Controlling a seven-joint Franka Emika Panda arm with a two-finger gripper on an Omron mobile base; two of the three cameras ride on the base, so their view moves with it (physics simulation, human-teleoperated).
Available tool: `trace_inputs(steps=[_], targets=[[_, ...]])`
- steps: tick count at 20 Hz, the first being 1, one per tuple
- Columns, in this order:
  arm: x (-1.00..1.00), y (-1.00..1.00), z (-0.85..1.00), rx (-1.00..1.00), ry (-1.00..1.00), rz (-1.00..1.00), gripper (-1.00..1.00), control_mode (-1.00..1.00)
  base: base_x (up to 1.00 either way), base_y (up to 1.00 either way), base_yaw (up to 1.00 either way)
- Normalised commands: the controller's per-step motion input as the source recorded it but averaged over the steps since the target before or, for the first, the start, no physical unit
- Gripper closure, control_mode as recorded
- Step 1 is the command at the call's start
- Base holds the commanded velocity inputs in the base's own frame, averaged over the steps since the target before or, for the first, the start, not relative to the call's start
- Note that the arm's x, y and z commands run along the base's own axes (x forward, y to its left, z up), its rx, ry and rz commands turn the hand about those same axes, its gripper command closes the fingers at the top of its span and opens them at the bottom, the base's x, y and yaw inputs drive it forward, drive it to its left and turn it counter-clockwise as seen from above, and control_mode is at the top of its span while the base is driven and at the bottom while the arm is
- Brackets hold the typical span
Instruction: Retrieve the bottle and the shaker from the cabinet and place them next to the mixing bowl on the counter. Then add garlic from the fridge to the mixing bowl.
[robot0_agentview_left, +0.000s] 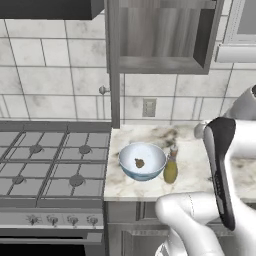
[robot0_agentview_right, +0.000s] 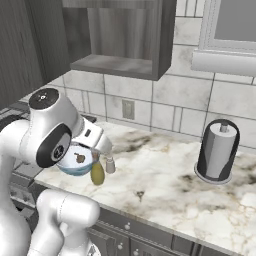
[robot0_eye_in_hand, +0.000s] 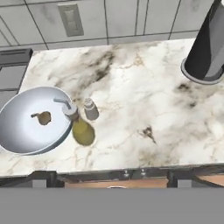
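Far left, the stove (robot0_agentview_left: 50, 165), then the marble counter (robot0_eye_in_hand: 131, 109) begins. On it the bowl (robot0_eye_in_hand: 26, 124) holds a small brownish garlic (robot0_eye_in_hand: 43, 117); the bottle (robot0_eye_in_hand: 81, 129) stands touching its right rim, and the shaker (robot0_eye_in_hand: 91, 109) sits just beside the bottle. Well apart to the right stands the paper-towel holder (robot0_agentview_right: 217, 152). The pincer's jaws are spread wide, holding nothing. Above, the cabinet (robot0_agentview_left: 160, 37) stands open.

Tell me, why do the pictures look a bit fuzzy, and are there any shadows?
All three are soft, low-detail renders. Left base view: the bowl and bottle have blurry edges, and the open cabinet is dim inside. Right base view: the paper towel holder looks dark. Hand view: hardly any shadow under the shaker; no glare on the counter.
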Motion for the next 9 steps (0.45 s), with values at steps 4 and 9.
trace_inputs(steps=[4,9], targets=[[-0.9,0.36,0.75,-0.09,-0.12,0.0,-1.0,-1.0,0.0,0.0,0.0],[-0.9,0.23,0.38,-0.02,-0.14,0.0,-1.0,-1.0,0.0,0.0,0.0]])
